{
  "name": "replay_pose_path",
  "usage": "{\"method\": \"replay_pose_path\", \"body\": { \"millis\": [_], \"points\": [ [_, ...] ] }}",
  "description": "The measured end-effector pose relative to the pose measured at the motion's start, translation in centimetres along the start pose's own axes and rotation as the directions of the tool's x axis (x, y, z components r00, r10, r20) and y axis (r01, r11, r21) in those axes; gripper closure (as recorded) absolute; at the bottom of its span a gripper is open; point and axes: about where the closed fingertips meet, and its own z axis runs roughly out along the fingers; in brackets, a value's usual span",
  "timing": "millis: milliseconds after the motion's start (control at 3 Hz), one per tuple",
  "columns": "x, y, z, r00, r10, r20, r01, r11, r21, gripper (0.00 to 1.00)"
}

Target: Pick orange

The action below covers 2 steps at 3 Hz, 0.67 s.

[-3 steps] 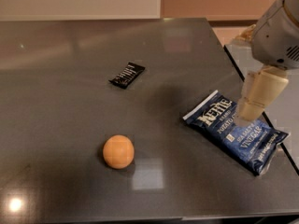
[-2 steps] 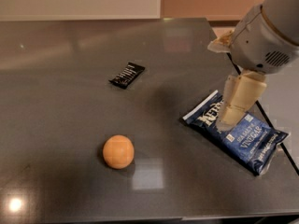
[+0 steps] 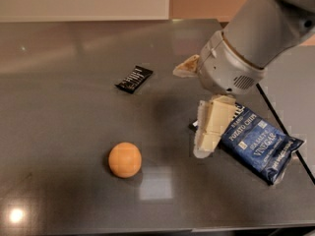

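The orange [image 3: 125,159] is a small round orange fruit lying on the dark grey table [image 3: 64,97], front left of centre. My gripper [image 3: 205,140] hangs from the grey arm at the right, above the table, with its cream fingers pointing down. It is to the right of the orange, well apart from it, and over the left end of the blue chip bag [image 3: 260,145]. It holds nothing that I can see.
A small black snack packet [image 3: 134,78] lies further back, left of centre. The blue chip bag lies at the right near the table's right edge. The table's front edge runs along the bottom of the view.
The arm has swung left across the table, from over the chip bag's middle to its left end, closer to the orange. The orange, bag and packet have not moved.
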Motion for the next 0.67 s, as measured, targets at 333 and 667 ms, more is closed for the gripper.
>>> {"method": "replay_pose_path", "body": {
  "millis": [333,667],
  "points": [
    [-1.8,0.8,2.3,0.997,-0.06,0.048,0.061,0.9977,-0.029,0.0],
    [-2.8,1.0,4.5,0.991,-0.091,0.094,0.094,0.9949,-0.036,0.0]
  ]
}}
